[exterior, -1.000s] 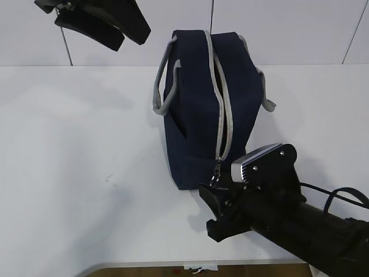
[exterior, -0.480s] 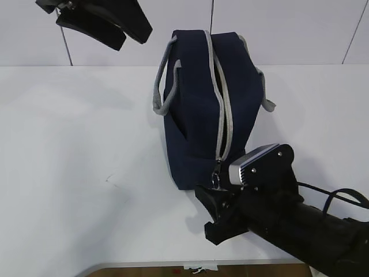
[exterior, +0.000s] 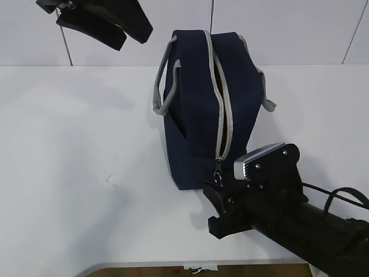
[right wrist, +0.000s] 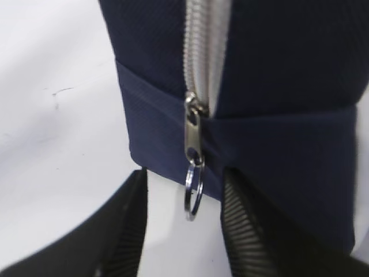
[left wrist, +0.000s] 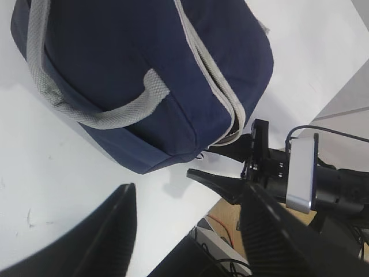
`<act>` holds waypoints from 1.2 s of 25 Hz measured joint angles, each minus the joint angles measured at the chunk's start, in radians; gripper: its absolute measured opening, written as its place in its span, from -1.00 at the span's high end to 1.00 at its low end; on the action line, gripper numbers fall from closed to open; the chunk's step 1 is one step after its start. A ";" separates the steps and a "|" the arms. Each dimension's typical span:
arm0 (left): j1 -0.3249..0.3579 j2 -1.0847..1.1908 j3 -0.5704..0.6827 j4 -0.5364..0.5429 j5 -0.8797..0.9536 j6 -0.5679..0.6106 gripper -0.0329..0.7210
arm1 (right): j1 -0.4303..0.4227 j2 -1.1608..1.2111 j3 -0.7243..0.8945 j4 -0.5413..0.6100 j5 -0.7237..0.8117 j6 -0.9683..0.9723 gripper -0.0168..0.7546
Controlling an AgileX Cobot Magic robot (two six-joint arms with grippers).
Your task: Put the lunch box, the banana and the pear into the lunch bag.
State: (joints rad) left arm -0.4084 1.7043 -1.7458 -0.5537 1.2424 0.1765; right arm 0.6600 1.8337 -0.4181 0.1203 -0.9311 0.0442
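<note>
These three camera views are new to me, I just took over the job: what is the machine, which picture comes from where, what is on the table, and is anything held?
It is a robot with two black arms, each ending in a two-fingered tool. The exterior view looks down at a slant on the white table. The other two pictures come from cameras on the wrists.

On the table stands a tall navy-blue fabric lunch bag with grey webbing handles and a grey zipper that is open. Its metal ring pull hangs at the near end of the bag. No lunch box, banana or pear shows in any view.

The right tool sits low at that end, its fingers on either side of the ring, not yet gripping it. The left tool hangs open, high above the table's far left, holding nothing.
</note>
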 joint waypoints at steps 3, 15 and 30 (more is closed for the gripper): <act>0.000 0.000 0.000 -0.002 0.000 0.000 -0.24 | 0.000 0.000 0.000 0.006 0.004 0.002 0.21; 0.000 0.000 0.000 -0.002 0.000 0.000 -0.24 | 0.000 0.001 0.000 0.008 0.008 0.038 0.41; 0.000 0.000 0.000 -0.021 0.000 0.000 -0.24 | 0.000 0.001 0.004 0.008 0.008 0.045 0.42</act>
State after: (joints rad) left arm -0.4084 1.7043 -1.7458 -0.5749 1.2424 0.1765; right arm 0.6600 1.8344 -0.4146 0.1288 -0.9235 0.0892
